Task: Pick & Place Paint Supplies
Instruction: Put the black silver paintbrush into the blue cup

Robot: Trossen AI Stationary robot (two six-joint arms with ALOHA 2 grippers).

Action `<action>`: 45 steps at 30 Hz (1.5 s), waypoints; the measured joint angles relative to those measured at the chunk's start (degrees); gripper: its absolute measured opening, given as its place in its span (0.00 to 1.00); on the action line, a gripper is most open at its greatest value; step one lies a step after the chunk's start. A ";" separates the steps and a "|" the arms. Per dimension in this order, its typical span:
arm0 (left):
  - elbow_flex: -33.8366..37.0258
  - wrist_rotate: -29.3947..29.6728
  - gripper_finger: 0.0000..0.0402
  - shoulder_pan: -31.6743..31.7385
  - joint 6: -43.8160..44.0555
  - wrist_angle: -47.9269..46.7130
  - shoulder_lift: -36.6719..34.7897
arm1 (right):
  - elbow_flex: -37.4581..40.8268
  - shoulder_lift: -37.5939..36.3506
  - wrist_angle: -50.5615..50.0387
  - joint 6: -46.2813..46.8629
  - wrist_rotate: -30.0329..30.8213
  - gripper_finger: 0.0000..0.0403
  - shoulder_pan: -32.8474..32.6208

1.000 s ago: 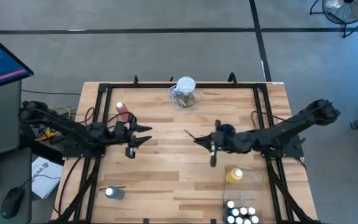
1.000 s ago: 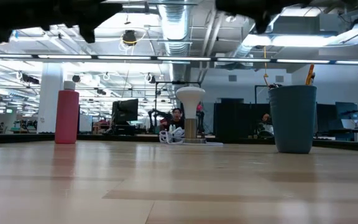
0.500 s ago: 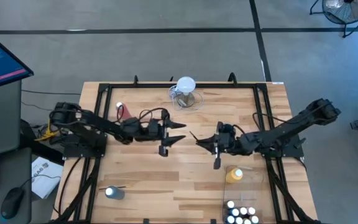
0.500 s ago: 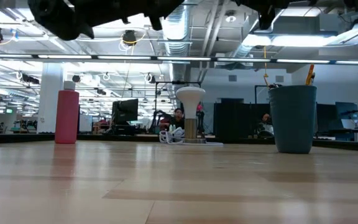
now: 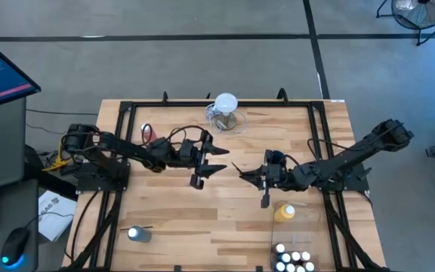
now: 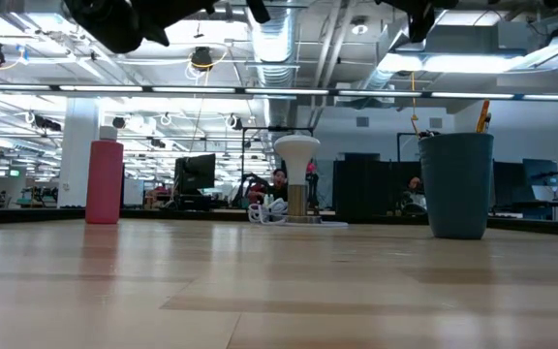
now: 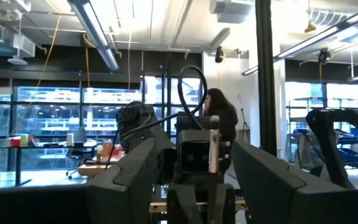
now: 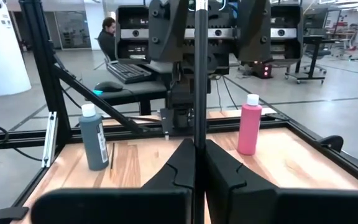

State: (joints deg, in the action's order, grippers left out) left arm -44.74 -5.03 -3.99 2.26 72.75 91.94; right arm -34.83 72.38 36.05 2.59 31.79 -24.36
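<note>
Grippers face each other mid-table: right gripper clamped on paintbrush, left gripper spread, empty

Pink bottle and grey bottle upright at left side. Yellow bottle upright beside small white-capped bottles; thin paintbrush vertical.

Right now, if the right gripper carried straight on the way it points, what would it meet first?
Probably the left gripper, which is open and faces the right gripper across a small gap. The paintbrush that the right gripper holds would likely get there first.
</note>
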 joint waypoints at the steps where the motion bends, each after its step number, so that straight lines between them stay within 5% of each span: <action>1: -0.07 -0.18 0.47 -0.11 0.09 -0.04 0.00 | 0.00 0.00 0.00 -0.01 0.03 0.01 0.00; 18: -1.18 2.57 0.49 -0.46 2.44 -0.58 0.20 | 0.00 0.00 -0.92 -0.20 0.24 0.01 2.05; 29: -6.37 2.08 0.49 -0.69 4.56 -0.92 7.23 | 0.00 0.00 -0.95 -1.07 0.39 0.01 1.48; 37: -5.74 2.14 0.49 -0.94 4.31 -0.68 6.82 | 0.00 0.00 -2.59 -1.68 5.80 0.01 -0.44; 45: -5.74 2.20 0.40 -0.92 4.41 -0.77 6.82 | 0.00 0.00 -2.47 -1.64 5.96 0.01 -0.31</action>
State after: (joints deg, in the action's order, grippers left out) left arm -50.48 -2.83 -4.91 6.67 71.99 98.76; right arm -34.83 72.38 33.58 0.95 37.76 -24.67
